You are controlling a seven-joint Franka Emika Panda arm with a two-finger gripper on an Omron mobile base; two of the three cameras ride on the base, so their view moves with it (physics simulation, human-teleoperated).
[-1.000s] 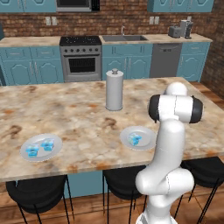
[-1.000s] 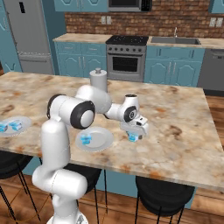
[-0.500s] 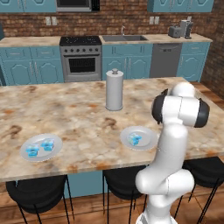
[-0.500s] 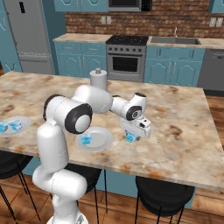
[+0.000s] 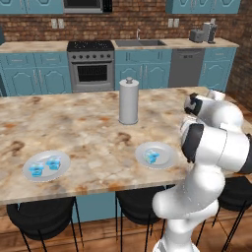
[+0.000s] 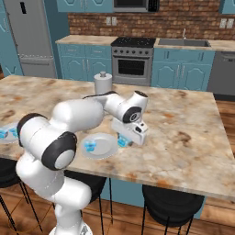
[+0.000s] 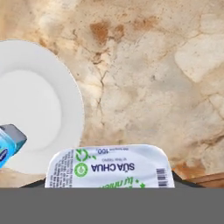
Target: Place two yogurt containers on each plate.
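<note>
Where hand [image 6: 125, 140] hides cup [image 7: 109, 166], label legible

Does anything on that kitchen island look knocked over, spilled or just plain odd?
Nothing is spilled or damaged. The paper-towel roll stands upright. The far plate carries two yogurt cups, the near plate only one cup. A fourth cup sits at the gripper, beside the near plate's rim rather than on it.

Bare counter [image 6: 193, 124] right of near plate [image 6: 106, 148]; paper-towel roll [image 6: 103, 83] behind.
</note>
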